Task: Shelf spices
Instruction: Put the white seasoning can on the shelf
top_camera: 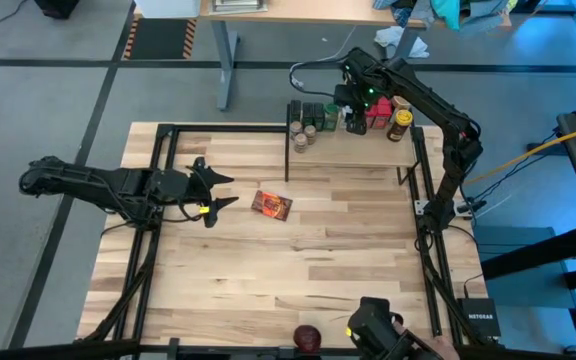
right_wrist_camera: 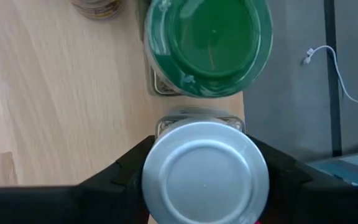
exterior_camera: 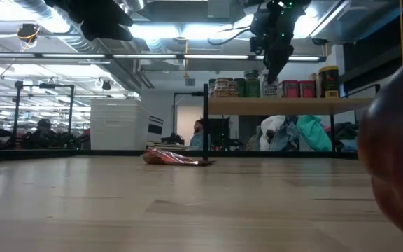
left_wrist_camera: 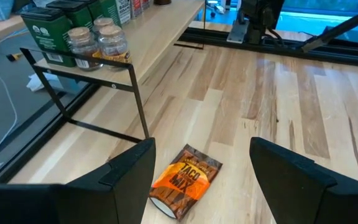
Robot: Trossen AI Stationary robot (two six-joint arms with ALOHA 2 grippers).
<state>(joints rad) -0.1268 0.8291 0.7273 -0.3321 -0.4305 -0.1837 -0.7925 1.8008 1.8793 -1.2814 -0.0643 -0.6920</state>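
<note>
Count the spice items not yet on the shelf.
1. The orange taco mix packet lies flat on the table, between the open left gripper and the shelf. Others could be hidden from these views.

We read "TACO MIX" on the orange packet (left_wrist_camera: 185, 188) lying just ahead of our left gripper (left_wrist_camera: 201, 177), and "NETGEAR" on a black box (top_camera: 480, 319).

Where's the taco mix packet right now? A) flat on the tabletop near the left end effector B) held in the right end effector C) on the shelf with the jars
A: the taco mix packet lies flat on the tabletop, off the shelf, just ahead of the open left end effector.
</note>
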